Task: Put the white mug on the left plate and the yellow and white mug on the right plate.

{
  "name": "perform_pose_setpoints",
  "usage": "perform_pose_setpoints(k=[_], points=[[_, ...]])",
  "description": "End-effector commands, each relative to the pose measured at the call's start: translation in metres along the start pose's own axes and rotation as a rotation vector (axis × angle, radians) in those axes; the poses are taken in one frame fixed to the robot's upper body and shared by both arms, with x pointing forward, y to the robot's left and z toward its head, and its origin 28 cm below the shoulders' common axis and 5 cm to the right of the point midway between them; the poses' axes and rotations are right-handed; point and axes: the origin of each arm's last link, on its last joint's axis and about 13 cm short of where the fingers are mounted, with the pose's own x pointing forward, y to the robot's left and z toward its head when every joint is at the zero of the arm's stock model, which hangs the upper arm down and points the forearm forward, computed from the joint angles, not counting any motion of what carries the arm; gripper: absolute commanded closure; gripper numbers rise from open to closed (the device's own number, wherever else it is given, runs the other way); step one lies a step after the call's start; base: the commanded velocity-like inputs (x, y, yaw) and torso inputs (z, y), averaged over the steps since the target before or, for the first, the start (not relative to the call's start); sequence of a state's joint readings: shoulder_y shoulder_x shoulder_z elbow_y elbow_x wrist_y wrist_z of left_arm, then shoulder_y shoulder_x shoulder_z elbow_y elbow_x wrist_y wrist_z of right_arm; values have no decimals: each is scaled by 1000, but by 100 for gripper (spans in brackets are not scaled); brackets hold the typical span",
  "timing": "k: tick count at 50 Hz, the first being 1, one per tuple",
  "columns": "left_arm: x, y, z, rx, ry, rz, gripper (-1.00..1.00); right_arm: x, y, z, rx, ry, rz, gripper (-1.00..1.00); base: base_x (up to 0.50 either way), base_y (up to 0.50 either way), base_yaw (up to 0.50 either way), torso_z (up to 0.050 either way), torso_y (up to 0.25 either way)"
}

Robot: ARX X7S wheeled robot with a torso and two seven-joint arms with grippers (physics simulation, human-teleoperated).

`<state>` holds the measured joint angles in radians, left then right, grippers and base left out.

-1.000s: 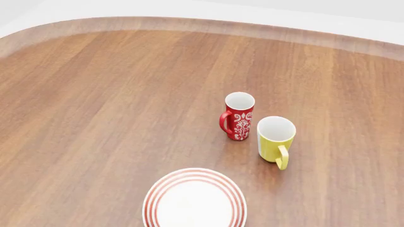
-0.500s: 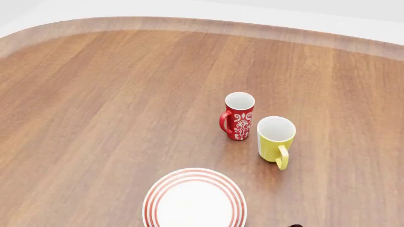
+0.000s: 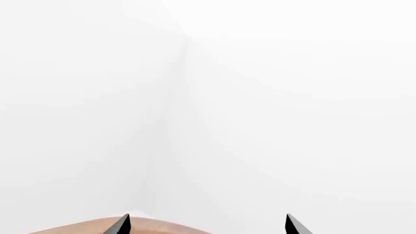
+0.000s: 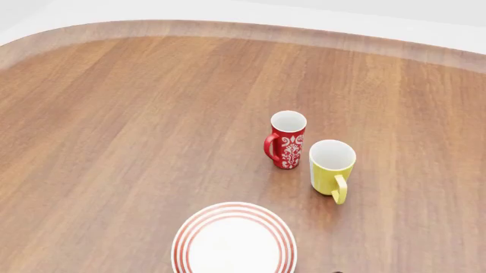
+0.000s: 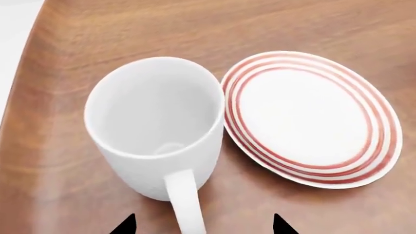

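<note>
The white mug stands upright in the right wrist view, its white handle pointing at the camera. My right gripper is open, and the handle lies between its two dark fingertips. A red-ringed plate lies right beside the mug; I cannot tell which of the two plates it is. The yellow and white mug stands upright in the head view, handle toward me. A red-ringed plate lies at that view's bottom edge. My left gripper is open and empty, facing a white wall.
A red mug with a white pattern stands close to the left of the yellow and white mug. The wooden table's curved far edge runs across the back. The table edge is close to the white mug.
A tiny dark bit of my right arm appeared at the bottom edge of the head view and has shifted slightly left. The mugs and the plate have not moved.
</note>
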<state>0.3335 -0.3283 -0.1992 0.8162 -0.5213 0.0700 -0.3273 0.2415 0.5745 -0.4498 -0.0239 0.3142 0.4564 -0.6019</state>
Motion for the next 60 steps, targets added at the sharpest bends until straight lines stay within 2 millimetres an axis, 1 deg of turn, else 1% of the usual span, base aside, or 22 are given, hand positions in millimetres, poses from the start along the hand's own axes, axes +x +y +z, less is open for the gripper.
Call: perform_pose_setpoints(k=[1,7,13,23,30,51,52,60], points=[[0,1,3,-3,-7,4,-100,10,2,-1,-4,19,31,-100,0,0,0,0,0],[-1,0,3,-5,-7,2,-100,8,7,-7,2,34,31,-100,0,0,0,0,0],[-1,-1,2,-5,-4,-3,-100,9,6,-11,17,45,20,-100,0,0,0,0,0],[-2,1,3,-9,-10,4,-100,20,0,-9,21,52,26,-100,0,0,0,0,0],[-3,2,4,-9,-14,8,-100,26,2,-12,17,63,49,-100,0,0,0,0,0],[-3,1,8,-13,-22,12,-100,24,0,-12,28,70,48,-100,0,0,0,0,0],[-3,2,8,-14,-22,12,-100,24,1,-12,28,68,49,100,0,0,0,0,0],[-2,1,7,-15,-20,10,-100,20,1,-8,22,54,43,100,0,0,0,0,0]])
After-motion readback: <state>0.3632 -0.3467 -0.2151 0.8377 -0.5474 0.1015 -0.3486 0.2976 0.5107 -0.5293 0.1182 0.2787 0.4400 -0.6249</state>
